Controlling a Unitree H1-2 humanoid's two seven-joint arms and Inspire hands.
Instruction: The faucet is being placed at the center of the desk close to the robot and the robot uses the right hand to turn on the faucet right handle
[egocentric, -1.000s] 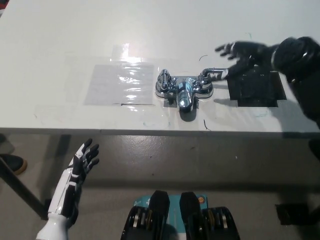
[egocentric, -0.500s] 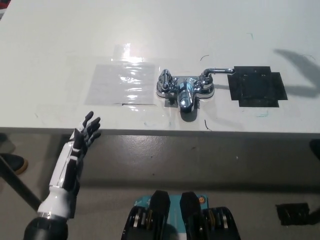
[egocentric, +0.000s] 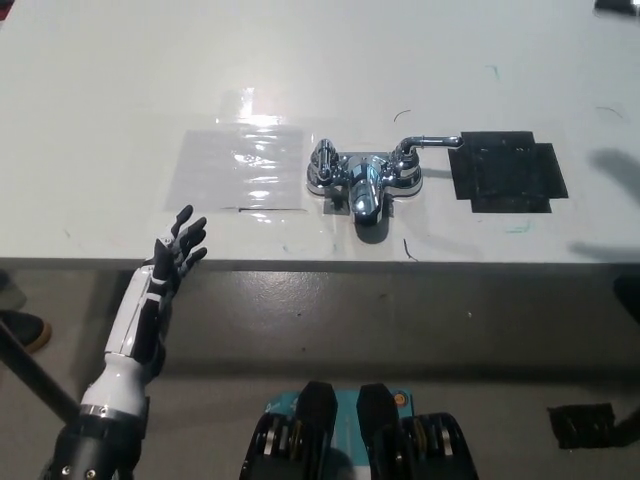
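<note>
Chrome faucet (egocentric: 365, 185) is sitting up and right of the left hand (egocentric: 172, 256), which is hovering empty at the desk (egocentric: 100, 200) edge, fingers spread.

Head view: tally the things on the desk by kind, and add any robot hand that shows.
Chrome faucet: 1
Clear taped sheet: 1
Black tape patch: 1
Robot hand: 1 (the left, open; the right is out of view)
Total: 4
</note>
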